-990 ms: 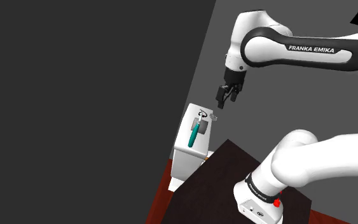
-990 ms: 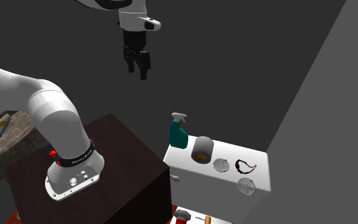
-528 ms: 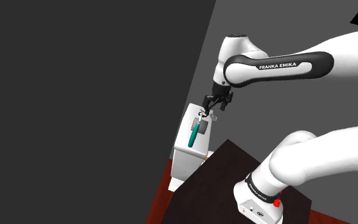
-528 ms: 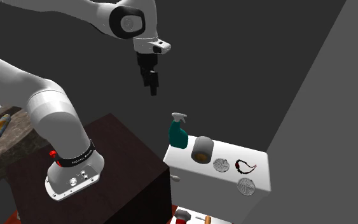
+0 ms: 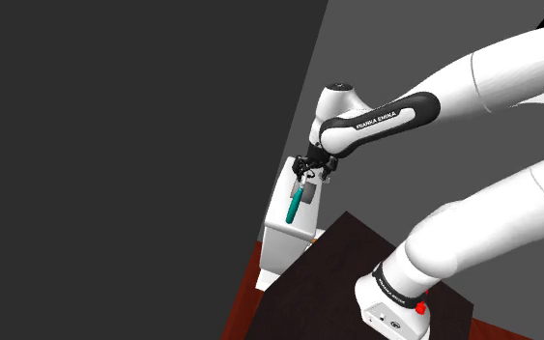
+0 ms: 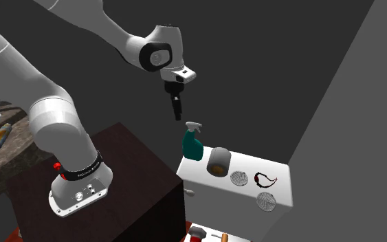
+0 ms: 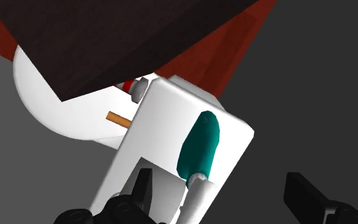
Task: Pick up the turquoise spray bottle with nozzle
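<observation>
Currently the gripper (image 6: 178,115) is empty, fingers (image 7: 144,188) apart, with the turquoise spray bottle (image 6: 192,146) upright on the white cabinet (image 6: 281,185) just below the fingertips, nozzle end nearest, long axis apparently running away from them, off-centre toward one finger.

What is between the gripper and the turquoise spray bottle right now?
Nothing. In the second exterior view a bare gap separates the open gripper from the spray bottle standing just below it.
</observation>
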